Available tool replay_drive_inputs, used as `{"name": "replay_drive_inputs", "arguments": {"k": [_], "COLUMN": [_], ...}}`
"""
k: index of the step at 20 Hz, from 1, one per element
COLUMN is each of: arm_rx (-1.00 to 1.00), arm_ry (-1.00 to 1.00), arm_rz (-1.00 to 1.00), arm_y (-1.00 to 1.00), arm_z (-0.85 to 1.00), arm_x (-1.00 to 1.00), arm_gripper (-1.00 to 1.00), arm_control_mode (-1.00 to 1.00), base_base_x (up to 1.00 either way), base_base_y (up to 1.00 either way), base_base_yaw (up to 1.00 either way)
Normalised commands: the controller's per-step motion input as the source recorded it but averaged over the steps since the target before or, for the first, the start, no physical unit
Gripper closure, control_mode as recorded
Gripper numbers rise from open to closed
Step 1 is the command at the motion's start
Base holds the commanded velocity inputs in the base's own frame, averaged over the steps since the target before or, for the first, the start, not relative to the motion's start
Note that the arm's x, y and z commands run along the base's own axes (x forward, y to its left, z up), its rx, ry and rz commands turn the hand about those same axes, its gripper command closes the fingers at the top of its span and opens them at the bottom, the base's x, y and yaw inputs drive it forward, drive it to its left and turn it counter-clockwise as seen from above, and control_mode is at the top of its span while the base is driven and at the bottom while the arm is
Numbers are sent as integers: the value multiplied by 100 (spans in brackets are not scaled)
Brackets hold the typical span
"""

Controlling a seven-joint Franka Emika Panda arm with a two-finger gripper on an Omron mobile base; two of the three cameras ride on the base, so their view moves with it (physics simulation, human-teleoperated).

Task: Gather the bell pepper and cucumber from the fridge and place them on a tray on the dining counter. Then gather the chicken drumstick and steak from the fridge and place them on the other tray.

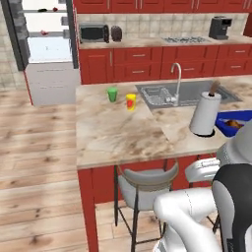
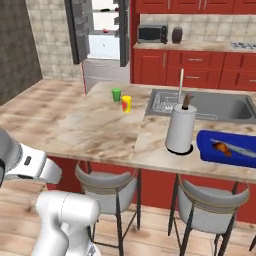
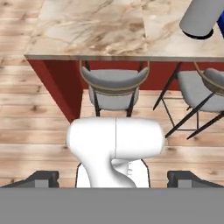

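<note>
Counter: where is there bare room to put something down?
The counter is bare from the green cup and yellow cup down to the near edge. It is crowded on the right, around the sink, paper towel roll and blue tray.

Even, bright, sourceless light is washing over all 3 rendered views, leaving the dining counter point(image 1: 113, 133) pale and only faintly glossy, without hard glare. Soft, weak shadows are sitting under the paper towel roll point(image 2: 180, 128) and beneath the stools point(image 3: 110, 85), while the open fridge point(image 1: 47, 44) interior is glowing almost blown-out white. Everything is looking slightly soft and low-resolution, with distant cabinet edges blurring and jagged.
</note>
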Motion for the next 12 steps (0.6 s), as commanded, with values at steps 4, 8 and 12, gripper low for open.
{"name": "replay_drive_inputs", "arguments": {"k": [4,8,12], "arm_rx": [0,0,0], "arm_ry": [0,0,0], "arm_rz": [0,0,0], "arm_y": [0,0,0], "arm_z": [0,0,0], "arm_x": [0,0,0], "arm_gripper": [-100,-100,-100], "arm_control_mode": [100,100,100], "base_base_x": [0,1,26], "base_base_y": [100,100,100], "base_base_yaw": [-12,-12,-11]}}
